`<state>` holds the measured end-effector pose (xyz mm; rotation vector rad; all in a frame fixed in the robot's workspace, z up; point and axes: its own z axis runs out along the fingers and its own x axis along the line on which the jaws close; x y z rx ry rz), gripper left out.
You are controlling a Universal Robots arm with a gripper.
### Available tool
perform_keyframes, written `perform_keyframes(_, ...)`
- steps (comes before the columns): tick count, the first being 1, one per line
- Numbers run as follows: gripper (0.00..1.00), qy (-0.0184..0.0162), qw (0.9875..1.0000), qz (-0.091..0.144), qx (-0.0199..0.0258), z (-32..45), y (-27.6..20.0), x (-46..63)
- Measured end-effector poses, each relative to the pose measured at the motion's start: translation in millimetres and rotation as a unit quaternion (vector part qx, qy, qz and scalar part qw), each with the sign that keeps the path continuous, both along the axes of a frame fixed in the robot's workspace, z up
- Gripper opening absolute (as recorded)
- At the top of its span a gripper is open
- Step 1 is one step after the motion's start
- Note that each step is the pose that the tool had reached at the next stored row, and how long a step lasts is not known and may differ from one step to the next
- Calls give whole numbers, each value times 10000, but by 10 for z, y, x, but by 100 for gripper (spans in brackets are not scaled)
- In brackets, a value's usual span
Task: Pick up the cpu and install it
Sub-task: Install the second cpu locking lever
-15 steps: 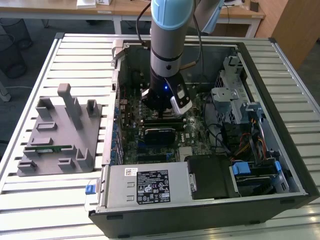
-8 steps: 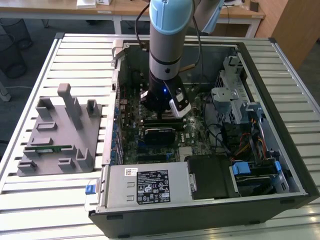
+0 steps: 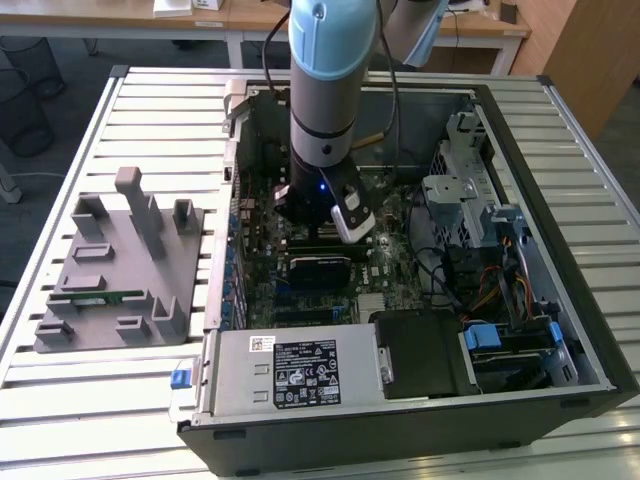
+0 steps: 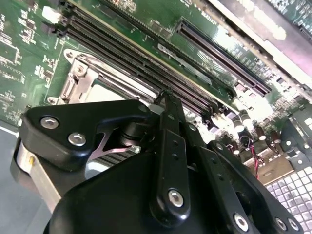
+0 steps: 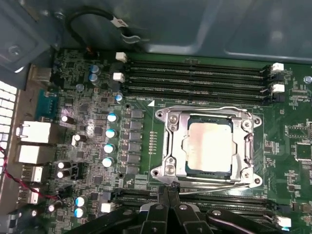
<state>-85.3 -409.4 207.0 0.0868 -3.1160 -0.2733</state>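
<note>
The gripper [image 5: 168, 191] hangs low inside the open computer case [image 3: 560, 330], its black fingers [image 5: 171, 202] drawn together to a narrow point with nothing between them. Their tips sit just above the edge of the metal socket frame [image 5: 168, 146] on the green motherboard [image 5: 141, 105]. The cpu [image 5: 209, 146] lies flat in that socket, its pale metal top facing up, apart from the fingers. Long black memory slots [image 5: 195, 73] run on both sides of the socket. In the exterior view, a grey fixture [image 3: 115, 265] stands on the slatted table [image 3: 90, 390] to the exterior view's left of the case.
</note>
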Motion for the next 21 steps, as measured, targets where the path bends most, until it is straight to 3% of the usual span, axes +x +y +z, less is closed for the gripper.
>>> perform_keyframes(10, 11, 0, 9997, 0, 255, -49, -88, -34)
perform_keyframes(18, 11, 0, 9991, 0, 420, -96, -93, -63)
perform_keyframes(21, 11, -1, 9989, 0, 462, -110, -92, -65)
